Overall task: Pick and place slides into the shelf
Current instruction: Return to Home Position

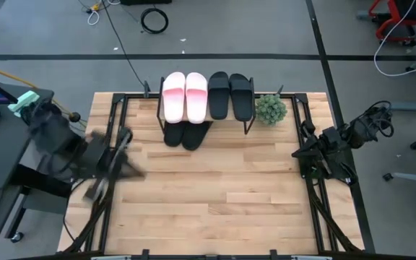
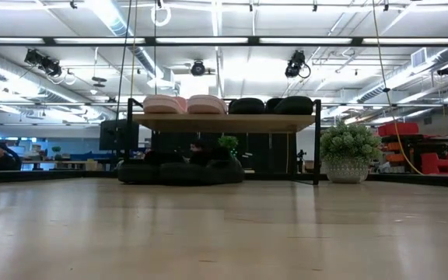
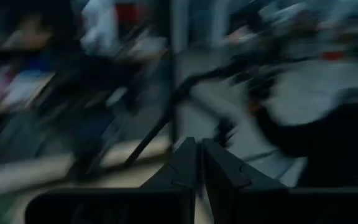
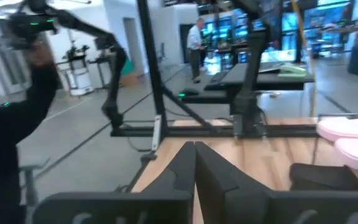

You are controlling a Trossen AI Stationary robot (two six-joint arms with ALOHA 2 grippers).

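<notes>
The shelf [image 1: 208, 115] stands at the table's far edge, its top board [image 2: 224, 122] on thin black legs. Two pale pink slides [image 1: 185, 95] and two black slides [image 1: 230, 94] lie side by side on the board. Two more black slides [image 1: 183, 134] rest on the table under its left half, seen in the low view as the black slides [image 2: 181, 171]. My left gripper [image 3: 199, 155] is shut and empty near the table's left edge, where the left arm [image 1: 103, 162] shows blurred. My right gripper [image 4: 195, 155] is shut and empty at the right edge.
A small potted plant [image 1: 270, 108] stands just right of the shelf. Black frame rails [image 1: 313, 180] run along both sides of the table. The wooden tabletop [image 1: 215, 195] stretches from the shelf to the near edge between the arms. A person [image 4: 195, 37] stands far off in the room.
</notes>
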